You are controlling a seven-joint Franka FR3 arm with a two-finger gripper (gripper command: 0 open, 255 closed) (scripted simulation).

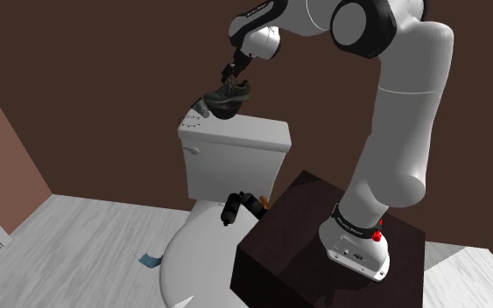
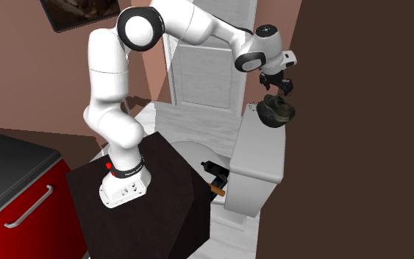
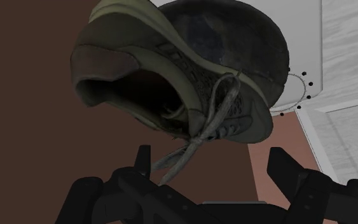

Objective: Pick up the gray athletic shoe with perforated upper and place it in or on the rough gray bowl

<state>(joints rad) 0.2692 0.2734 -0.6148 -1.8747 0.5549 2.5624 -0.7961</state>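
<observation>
1. Gripper (image 3: 212,160), one, black, two fingers: spread apart and clasping nothing, just above the shoe, with a loose lace trailing toward the fingers
2. Shoe (image 3: 171,83), one, dark olive-grey, perforated upper, laced: lies on the bowl, heel opening toward the gripper
3. Bowl (image 3: 234,38), one, dark grey, rough: stands on the toilet tank lid (image 1: 244,133) at its end toward the shoulder view's left, and carries the shoe
4. Ring of black dots (image 3: 301,83), one: on the lid beside the bowl
5. Dark object (image 1: 235,208), one: on the toilet beside the stand (image 1: 297,245), kind cannot be told
6. Label (image 1: 351,229) on the arm's base: writing too small to read
</observation>
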